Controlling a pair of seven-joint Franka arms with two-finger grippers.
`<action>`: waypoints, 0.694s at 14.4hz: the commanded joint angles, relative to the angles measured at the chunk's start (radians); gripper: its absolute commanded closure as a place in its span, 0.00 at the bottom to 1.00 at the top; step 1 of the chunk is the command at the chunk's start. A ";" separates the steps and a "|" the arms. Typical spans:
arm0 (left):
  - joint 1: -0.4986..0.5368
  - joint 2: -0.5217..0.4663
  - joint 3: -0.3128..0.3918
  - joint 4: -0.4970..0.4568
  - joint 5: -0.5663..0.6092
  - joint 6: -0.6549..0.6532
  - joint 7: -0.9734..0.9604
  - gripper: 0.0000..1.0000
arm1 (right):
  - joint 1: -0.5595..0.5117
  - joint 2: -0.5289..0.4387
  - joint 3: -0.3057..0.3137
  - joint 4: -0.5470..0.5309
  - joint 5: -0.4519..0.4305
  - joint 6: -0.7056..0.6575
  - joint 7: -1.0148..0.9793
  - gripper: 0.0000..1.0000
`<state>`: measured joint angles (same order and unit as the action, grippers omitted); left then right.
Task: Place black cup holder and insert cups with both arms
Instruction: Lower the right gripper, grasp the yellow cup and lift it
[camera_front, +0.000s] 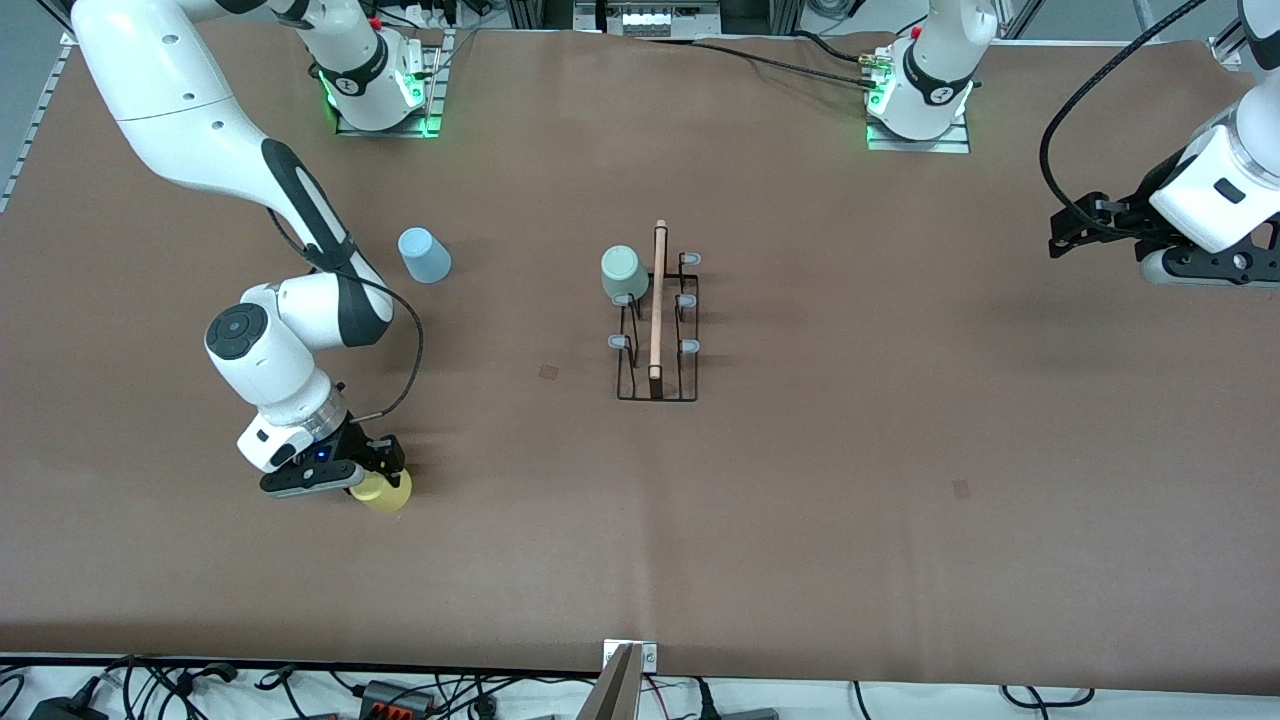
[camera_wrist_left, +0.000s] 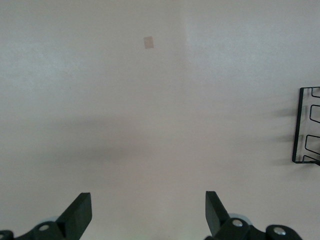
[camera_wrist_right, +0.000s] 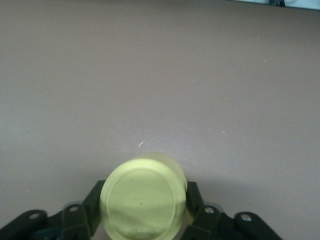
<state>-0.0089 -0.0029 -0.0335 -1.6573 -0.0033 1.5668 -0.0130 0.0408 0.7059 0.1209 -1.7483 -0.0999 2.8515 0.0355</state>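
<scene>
At the lower left of the front view, the right tool (camera_front: 385, 470) is down at the tabletop (camera_front: 900, 480) with its fingers closed on the yellow cup (camera_front: 388, 491). The right wrist view shows that cup (camera_wrist_right: 143, 198) bottom-up, clamped between the two black fingers (camera_wrist_right: 90, 210); a grip across the sides like this probably lets the arm carry it mouth-down toward a peg. Above it, in the upper left of the front view, the light blue cup (camera_front: 425, 255) sits upside down on the tabletop, farther from the front camera than the yellow one and apart from everything else, apparently waiting its turn.

At the centre stands the black cup holder (camera_front: 657, 330), its wooden rod (camera_front: 658, 300) running along the top and grey-tipped pegs (camera_front: 689, 346) jutting to both sides. The pale green cup (camera_front: 625, 273) already hangs inverted on a peg on the side toward the right arm's end of the tabletop, so one cup seems done and two remain.

At the far right edge of the front view, the left tool (camera_front: 1075, 235) waits in the air over bare tabletop. Its fingers (camera_wrist_left: 80, 212) stand wide apart and hold nothing, and the holder's base (camera_wrist_left: 300, 125) shows at the edge of the left wrist view.
</scene>
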 joint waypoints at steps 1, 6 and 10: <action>0.000 0.003 0.007 0.019 -0.012 -0.019 0.022 0.00 | -0.001 0.003 0.008 0.016 -0.003 0.008 -0.019 0.98; 0.000 0.003 0.007 0.019 -0.012 -0.019 0.022 0.00 | 0.101 -0.227 0.013 0.013 0.006 -0.358 0.020 1.00; 0.000 0.003 0.009 0.019 -0.012 -0.019 0.022 0.00 | 0.212 -0.355 0.057 0.016 0.006 -0.553 0.312 1.00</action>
<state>-0.0089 -0.0029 -0.0328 -1.6571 -0.0033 1.5661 -0.0130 0.2055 0.4019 0.1576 -1.6982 -0.0978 2.3398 0.2197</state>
